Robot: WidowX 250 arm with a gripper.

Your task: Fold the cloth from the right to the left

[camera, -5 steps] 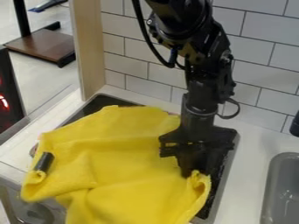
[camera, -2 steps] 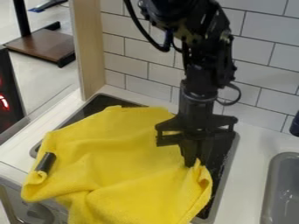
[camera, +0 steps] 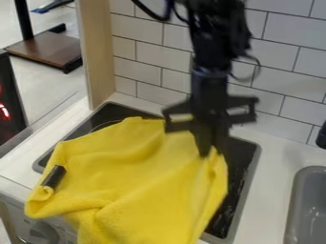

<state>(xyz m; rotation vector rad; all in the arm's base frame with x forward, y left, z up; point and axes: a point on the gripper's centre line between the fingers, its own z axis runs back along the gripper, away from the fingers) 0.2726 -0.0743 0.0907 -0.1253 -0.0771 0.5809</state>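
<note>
Pinching the yellow cloth at its right edge, tool closed on fabric; bulk lies left and nearer camera. Judged next: leftward carry.

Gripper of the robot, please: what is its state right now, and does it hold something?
Gripper: closed, holding the yellow cloth near its right edge, which is drawn up to the jaws.

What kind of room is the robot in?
It looks like a toy kitchen, maybe set up in a workshop: there's a black stovetop under the yellow cloth, a gray sink and white wall tiles.
</note>
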